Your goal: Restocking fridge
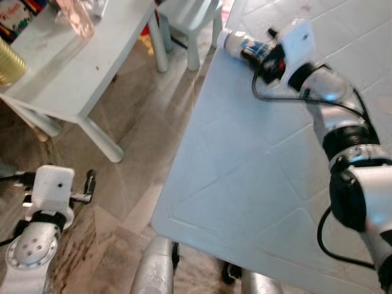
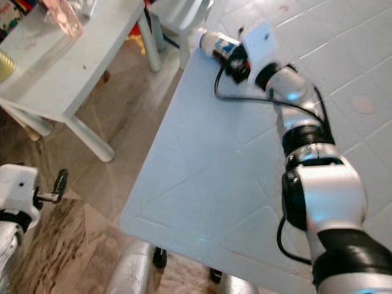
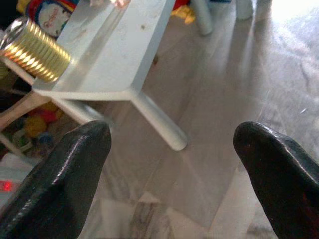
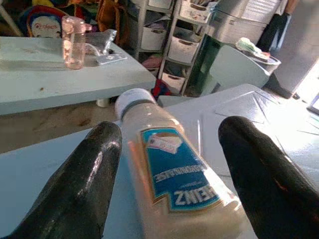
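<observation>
Near us our left gripper (image 1: 86, 187) hangs open over the floor. Our right gripper (image 1: 260, 58) reaches the table's left edge, fingers apart around the lying mayonnaise bottle (image 4: 172, 174). We judge restocking barely begun.

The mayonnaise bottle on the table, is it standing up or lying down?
Lying down. The mayonnaise bottle rests on its side at the table's left edge, white cap pointing outward, between the right gripper's fingers.

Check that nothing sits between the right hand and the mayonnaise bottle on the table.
Nothing visible does. The mayonnaise bottle lies on its side near the left edge of the light blue table, already between the open fingers of the right hand. Whether the fingers touch it cannot be told.
</observation>
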Motion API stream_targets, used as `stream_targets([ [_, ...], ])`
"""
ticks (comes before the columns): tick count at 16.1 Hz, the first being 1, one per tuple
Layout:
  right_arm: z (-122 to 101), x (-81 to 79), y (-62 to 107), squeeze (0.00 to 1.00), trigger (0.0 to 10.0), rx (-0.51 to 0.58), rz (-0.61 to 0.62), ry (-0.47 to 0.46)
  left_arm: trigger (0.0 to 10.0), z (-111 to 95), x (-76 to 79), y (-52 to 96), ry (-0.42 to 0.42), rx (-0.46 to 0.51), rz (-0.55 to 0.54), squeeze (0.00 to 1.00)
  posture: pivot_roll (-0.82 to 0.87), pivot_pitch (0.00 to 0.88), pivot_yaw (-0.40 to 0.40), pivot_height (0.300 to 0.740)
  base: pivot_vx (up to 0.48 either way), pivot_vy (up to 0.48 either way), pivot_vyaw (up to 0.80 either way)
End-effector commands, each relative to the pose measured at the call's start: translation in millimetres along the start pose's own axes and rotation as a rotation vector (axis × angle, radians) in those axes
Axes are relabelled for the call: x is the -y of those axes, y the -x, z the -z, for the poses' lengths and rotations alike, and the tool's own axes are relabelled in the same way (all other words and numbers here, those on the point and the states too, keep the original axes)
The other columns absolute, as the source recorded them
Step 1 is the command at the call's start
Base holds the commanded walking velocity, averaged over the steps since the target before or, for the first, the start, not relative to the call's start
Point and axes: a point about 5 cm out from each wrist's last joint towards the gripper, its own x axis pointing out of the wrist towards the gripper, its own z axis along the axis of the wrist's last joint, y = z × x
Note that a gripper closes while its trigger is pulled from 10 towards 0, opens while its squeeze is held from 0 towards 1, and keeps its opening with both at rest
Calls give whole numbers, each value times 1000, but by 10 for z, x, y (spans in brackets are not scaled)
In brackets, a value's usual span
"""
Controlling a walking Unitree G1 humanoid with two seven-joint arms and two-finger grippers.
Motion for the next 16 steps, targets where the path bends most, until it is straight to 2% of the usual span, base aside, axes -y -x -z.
stream_targets([
  [1, 64, 49, 19, 0, 10000, -48, 44, -55, 10000, 56, -31, 69, -11, -40, 2, 0, 384, 391, 99, 740, 0, 0, 0],
  [6, 249, 6, 76, 0, 10000, -132, 20, -170, 10000, 59, 20, 107, -7, -58, 21, 0, 374, 401, 94, 740, 0, 0, 0],
  [7, 389, -86, 136, 0, 10000, -190, -55, -143, 10000, 56, 43, 86, -1, -57, 23, 0, 360, 396, 83, 740, 0, 0, 0],
  [10, 542, -178, 231, 0, 10000, -235, -130, -120, 10000, 74, 80, 74, 15, -59, 23, 0, 333, 386, 68, 740, 0, 0, 0],
  [11, 630, -217, 307, 0, 10000, -248, -162, -117, 10000, 96, 120, 64, 28, -62, 25, 0, 321, 380, 61, 740, 0, 0, 0],
  [14, 713, -250, 421, 0, 10000, -235, -182, -136, 10000, 99, 200, -8, 48, -55, 33, 0, 281, 360, 46, 740, 0, 0, 0],
  [16, 700, -350, 537, 0, 10000, -189, -196, -162, 10000, 88, 251, -87, 63, -43, 39, 0, 252, 342, 40, 740, 0, 0, 0],
])
